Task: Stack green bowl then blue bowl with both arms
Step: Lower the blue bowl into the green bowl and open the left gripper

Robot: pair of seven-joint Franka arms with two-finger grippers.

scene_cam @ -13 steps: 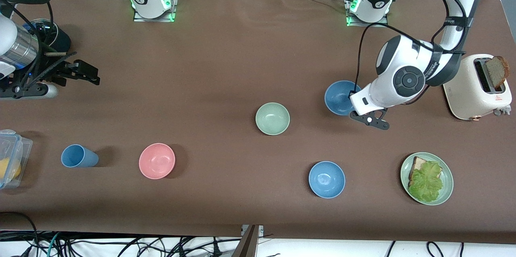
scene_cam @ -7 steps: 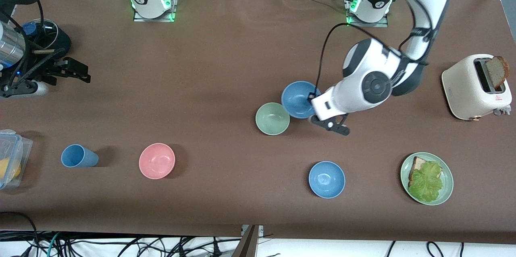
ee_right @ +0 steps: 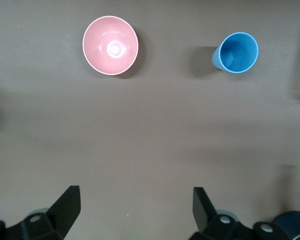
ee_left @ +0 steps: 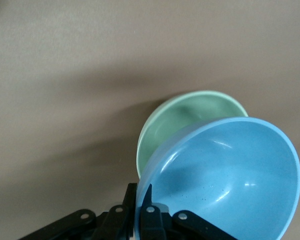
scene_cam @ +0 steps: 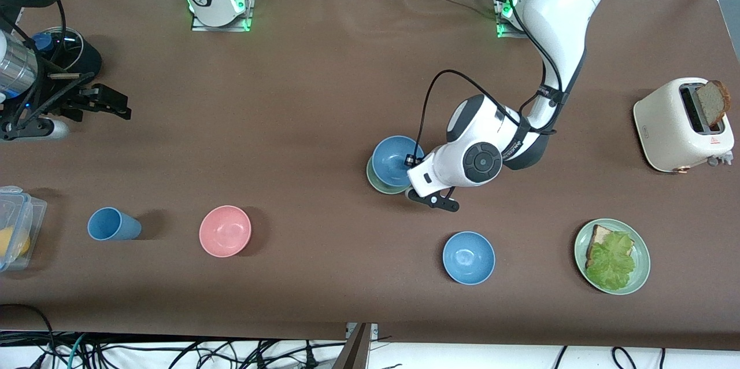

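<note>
Carried in from the left arm's end of the table, the dull greyish-blue round bowl (scene_cam: 395, 159), pinched by its rim in the closed left gripper (ee_left: 142, 212), now hangs over the pale mint-green matte bowl (scene_cam: 377, 183), nearly ready to lower, while the right gripper (ee_right: 135, 210) waits spread wide and empty.

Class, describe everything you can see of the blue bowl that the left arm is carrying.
The blue bowl is small, round and plain, a dull greyish blue with a smooth, faintly shiny inside that is empty. The left gripper clamps its rim, one finger inside and one outside. It hangs in the air, slightly tilted, over the green bowl and covers most of it; only a crescent of the green rim shows. Whether the two bowls touch cannot be told.
</note>
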